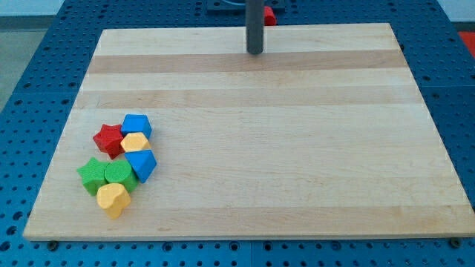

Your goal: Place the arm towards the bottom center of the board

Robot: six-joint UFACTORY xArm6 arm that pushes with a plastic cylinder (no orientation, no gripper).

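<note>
My tip (255,52) rests on the wooden board (297,148) near its top edge, a little left of centre. A small red block (269,15) lies just off the board's top edge, right behind the rod. A cluster of blocks sits far from the tip at the view's lower left: a red star (108,139), a blue block (136,124), a yellow block (136,142), a second blue block (141,164), a green star (92,175), a green block (119,175) and a yellow heart (113,199).
The board lies on a blue perforated table (30,89) that surrounds it on all sides. A dark robot base part (223,4) shows at the view's top edge.
</note>
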